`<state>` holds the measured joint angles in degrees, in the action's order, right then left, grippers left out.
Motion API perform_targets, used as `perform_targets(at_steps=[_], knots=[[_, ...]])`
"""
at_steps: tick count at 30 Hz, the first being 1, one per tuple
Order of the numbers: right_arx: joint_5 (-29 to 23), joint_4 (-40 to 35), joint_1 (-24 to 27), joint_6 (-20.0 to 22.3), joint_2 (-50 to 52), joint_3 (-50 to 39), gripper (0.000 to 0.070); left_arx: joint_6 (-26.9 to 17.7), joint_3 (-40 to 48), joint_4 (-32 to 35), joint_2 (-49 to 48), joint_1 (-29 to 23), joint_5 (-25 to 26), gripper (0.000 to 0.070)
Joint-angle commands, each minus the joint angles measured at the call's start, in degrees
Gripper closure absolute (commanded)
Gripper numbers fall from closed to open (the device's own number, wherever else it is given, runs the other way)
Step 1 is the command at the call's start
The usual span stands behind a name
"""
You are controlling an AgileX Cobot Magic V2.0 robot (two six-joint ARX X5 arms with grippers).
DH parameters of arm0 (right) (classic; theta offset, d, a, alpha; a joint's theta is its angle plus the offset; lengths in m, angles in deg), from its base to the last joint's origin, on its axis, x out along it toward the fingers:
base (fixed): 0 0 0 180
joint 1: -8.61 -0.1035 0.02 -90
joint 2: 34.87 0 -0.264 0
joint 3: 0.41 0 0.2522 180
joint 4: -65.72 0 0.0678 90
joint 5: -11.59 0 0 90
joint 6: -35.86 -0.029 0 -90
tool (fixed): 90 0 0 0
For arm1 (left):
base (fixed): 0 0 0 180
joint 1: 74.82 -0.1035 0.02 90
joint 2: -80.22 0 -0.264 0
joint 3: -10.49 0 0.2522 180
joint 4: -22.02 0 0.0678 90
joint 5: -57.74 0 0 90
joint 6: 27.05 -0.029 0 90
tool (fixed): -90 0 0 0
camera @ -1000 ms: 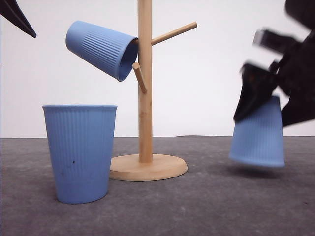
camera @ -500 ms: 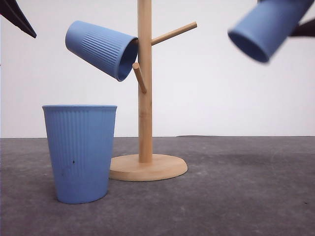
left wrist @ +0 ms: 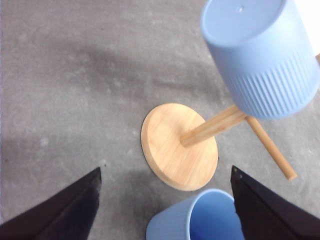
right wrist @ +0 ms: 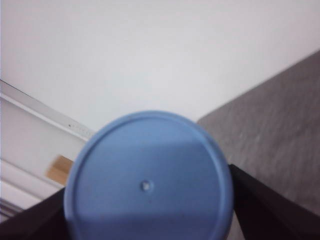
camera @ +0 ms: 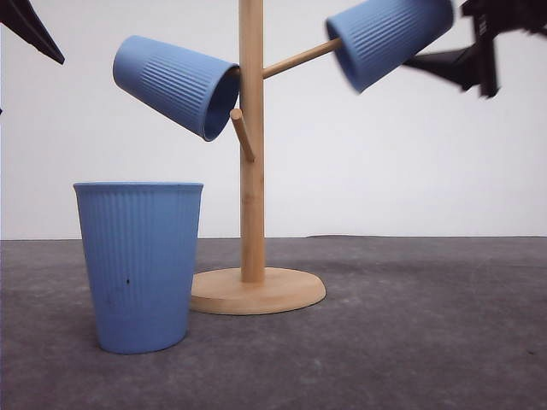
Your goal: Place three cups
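One light-blue ribbed cup (camera: 175,85) hangs mouth-down on the left peg of the wooden rack (camera: 251,171). A second cup (camera: 139,265) stands upright on the table, left of the rack's round base (camera: 256,292). The third cup (camera: 389,38) is tilted, and its mouth sits at the tip of the upper right peg (camera: 299,58). My right gripper (camera: 449,38) is shut on that cup near its flat base (right wrist: 147,180). My left gripper (left wrist: 165,215) is open, high above the rack base (left wrist: 180,145), the hung cup (left wrist: 260,55) and the upright cup (left wrist: 200,220).
A short lower peg (camera: 242,135) sticks out toward the front of the rack post. The grey table (camera: 427,342) runs back to a white wall. My left finger's tip (camera: 30,30) shows at the top left corner of the front view.
My right gripper has lifted the third cup from just above the table at the right. It has swung the cup up and leftward to the upper right peg, tilting its mouth toward the peg.
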<state>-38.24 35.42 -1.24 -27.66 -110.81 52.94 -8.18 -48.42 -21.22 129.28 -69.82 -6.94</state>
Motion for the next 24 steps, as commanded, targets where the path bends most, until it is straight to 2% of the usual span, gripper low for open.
perform_targets(at_steps=[1,15,22,24], knots=[[-0.6,-2.2,-1.3,-0.1,-1.7,0.6,0.0255,-0.2,-0.4,0.8,0.2,-0.1,-0.1,0.0226],[-5.3,-3.1,-7.2,3.9,-6.8,0.6,0.0234,-0.2,-0.4,0.8,0.3,-0.1,-0.1,0.0226],[-5.2,-2.1,-8.7,5.0,-6.9,0.6,0.0181,0.2,-0.4,0.8,0.3,0.0,-0.1,0.0226],[-4.8,-2.0,-8.8,5.1,-6.9,0.6,0.0146,0.2,-0.4,0.8,0.3,0.0,-0.1,0.0226]])
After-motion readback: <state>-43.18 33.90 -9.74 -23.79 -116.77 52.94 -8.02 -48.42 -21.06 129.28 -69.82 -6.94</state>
